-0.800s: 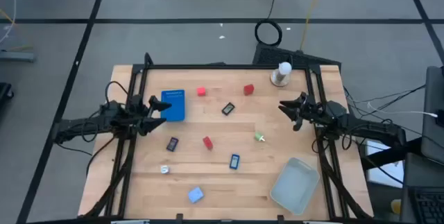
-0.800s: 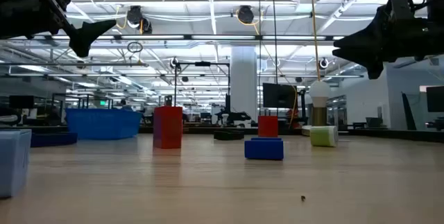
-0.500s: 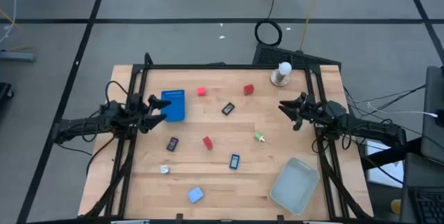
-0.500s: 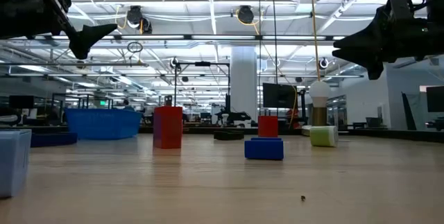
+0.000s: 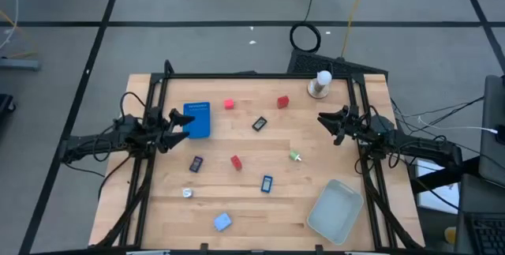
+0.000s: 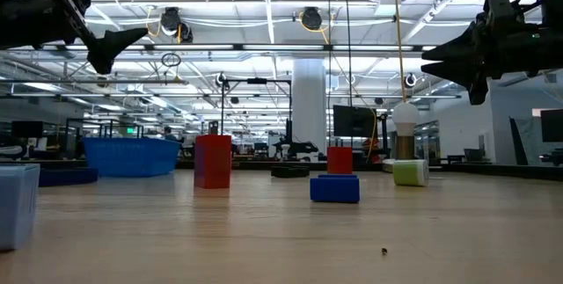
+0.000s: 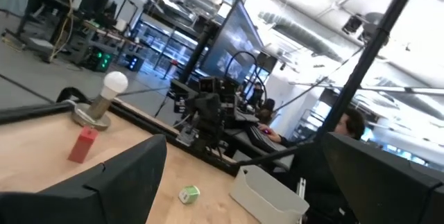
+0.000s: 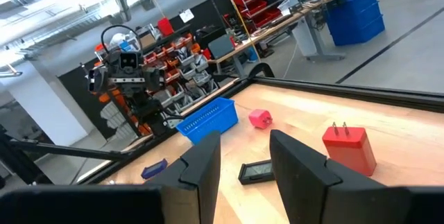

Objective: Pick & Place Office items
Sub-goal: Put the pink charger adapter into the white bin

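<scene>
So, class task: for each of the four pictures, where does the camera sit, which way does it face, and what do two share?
High: overhead, facing down; both arms, left tool, right tool.
Low: table height, facing level; tools overhead.
Left wrist: faces across the table; white knob-topped stand, two dark fingers.
Right wrist: faces opposite; red plug-shaped block.
Shared: small green piece, also high.

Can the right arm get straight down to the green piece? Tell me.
Probably yes. The right pincer hangs above the table with nothing held, and the green piece lies nearby on bare wood, apart from the tray and the other pieces. Nothing stands between them.
</scene>
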Motion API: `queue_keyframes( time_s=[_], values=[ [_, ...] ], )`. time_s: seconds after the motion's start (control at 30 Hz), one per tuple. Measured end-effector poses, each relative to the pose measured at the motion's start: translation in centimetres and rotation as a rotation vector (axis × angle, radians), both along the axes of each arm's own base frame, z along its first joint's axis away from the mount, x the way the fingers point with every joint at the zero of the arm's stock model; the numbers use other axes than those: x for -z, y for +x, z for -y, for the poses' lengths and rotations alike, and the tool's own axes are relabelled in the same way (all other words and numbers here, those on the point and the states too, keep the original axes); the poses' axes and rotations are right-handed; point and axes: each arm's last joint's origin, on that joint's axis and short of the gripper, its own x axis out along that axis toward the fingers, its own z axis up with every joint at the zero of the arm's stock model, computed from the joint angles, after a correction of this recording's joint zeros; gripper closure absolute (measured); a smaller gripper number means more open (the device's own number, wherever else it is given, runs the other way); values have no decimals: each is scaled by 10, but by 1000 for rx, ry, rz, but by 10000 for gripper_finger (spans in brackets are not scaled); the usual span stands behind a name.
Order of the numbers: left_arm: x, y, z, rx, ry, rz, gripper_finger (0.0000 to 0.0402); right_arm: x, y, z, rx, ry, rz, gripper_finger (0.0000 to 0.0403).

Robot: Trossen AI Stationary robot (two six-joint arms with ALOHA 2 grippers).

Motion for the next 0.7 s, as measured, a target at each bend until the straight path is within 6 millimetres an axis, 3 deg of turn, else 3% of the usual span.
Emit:
queue_keyframes(
  time_s=[0.2, 0.4, 0.7],
  values=[
    [-22, -5, 1, -34, 117, 25, 9, 0, 0, 0, -2, 1, -1, 287],
    [-51, 1, -5, -114, 149, -254, 9, 0, 0, 0, -2, 1, -2, 287],
    [-119, 50, -31, -222, 226, -656, 9, 0, 0, 0, -3, 1, -2, 287]
  ],
)
